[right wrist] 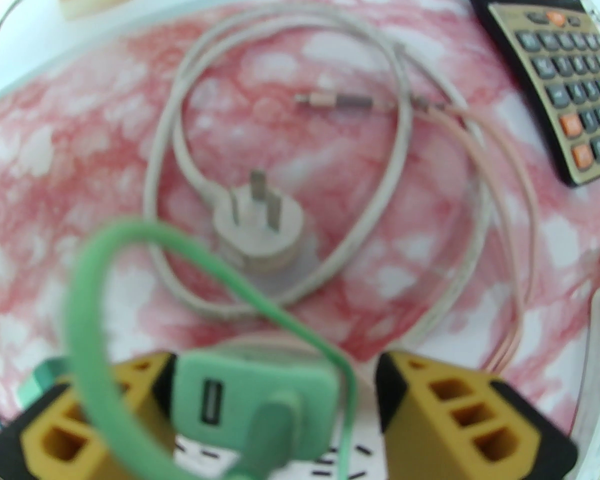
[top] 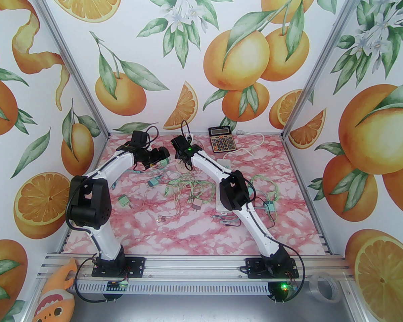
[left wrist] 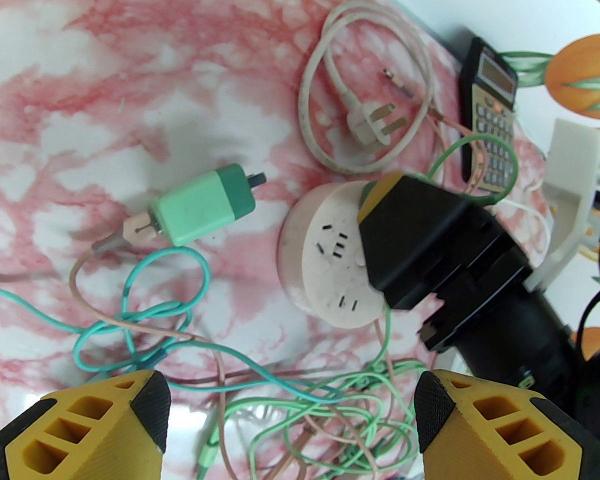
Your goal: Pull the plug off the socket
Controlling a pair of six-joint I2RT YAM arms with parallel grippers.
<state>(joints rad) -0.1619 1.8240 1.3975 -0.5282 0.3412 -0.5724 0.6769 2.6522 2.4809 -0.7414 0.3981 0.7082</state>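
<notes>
Probably a lab test booth: aluminium frame (top: 194, 263), orange-print walls (top: 188, 39).

Green cable loop (right wrist: 82, 293) over the plug (right wrist: 252, 408) — white cord coil (right wrist: 405, 123) just beyond.

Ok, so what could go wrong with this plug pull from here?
The right jaws straddle the green plug with a gap on one side, so they may slip off. The round socket sits unheld, the left jaws open and off it, so it may lift too. The green cable loops across the right jaws and may snag.
</notes>
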